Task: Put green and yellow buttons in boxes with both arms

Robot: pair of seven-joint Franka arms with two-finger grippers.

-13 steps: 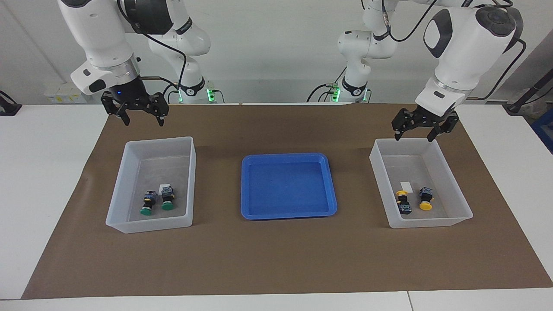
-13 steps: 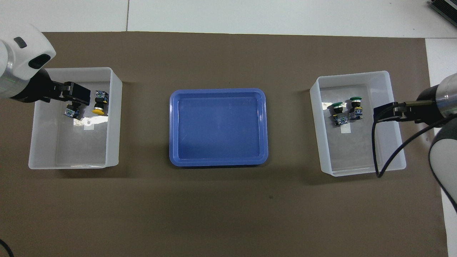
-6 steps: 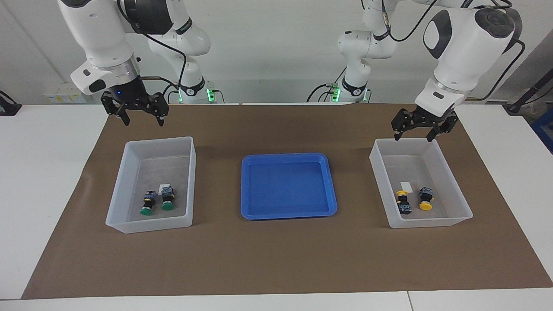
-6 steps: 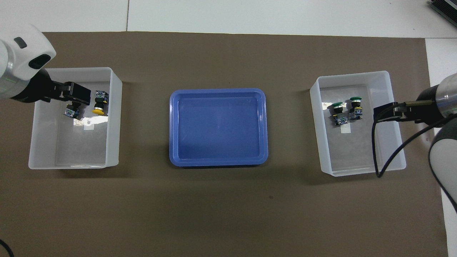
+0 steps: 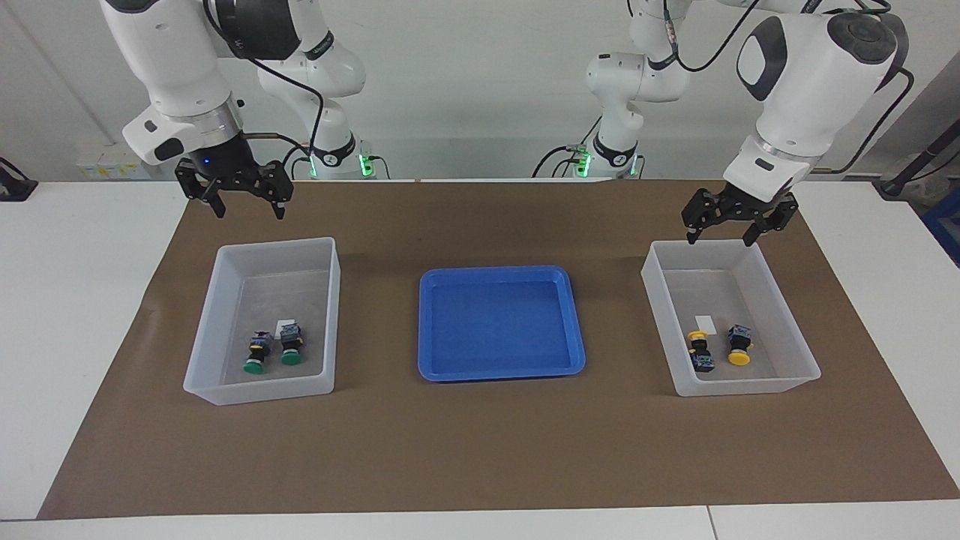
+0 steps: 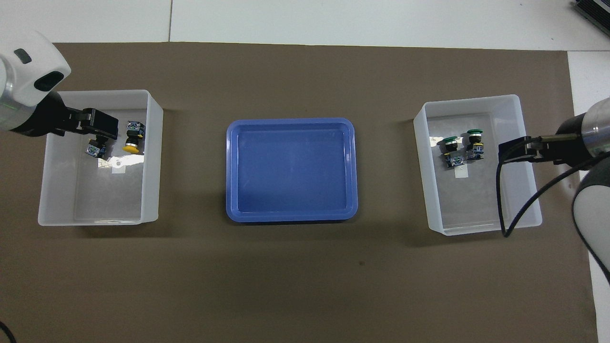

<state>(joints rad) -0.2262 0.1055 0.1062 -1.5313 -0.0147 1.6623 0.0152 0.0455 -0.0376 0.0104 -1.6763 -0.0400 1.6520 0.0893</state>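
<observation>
Two yellow buttons [image 5: 720,350] lie in the box [image 5: 780,315] at the left arm's end of the table, side by side next to a small white label [image 5: 703,322]. In the overhead view the left gripper [image 5: 726,235] covers the cap of one of them; only its body shows there. Facing view clears that up: gripper is up in the air over the box's button end, fingers spread apart, nothing btwn them, well apart from the buttons.

Two green buttons [image 5: 273,351] lie in the other box [image 5: 225,315] at the right arm's end, just beside each other, caps pointing away from the robots, partly over that box's label [image 6: 460,172].

Right gripper [image 5: 246,208] hangs high over its box, fingers apart, empty. Overhead view shows only one black link of it over the box's edge, w/ a cable looping across the box; rest of the arm is cut off at the frame edge.

Blue tray [image 5: 427,330] sits btwn the two boxes.
</observation>
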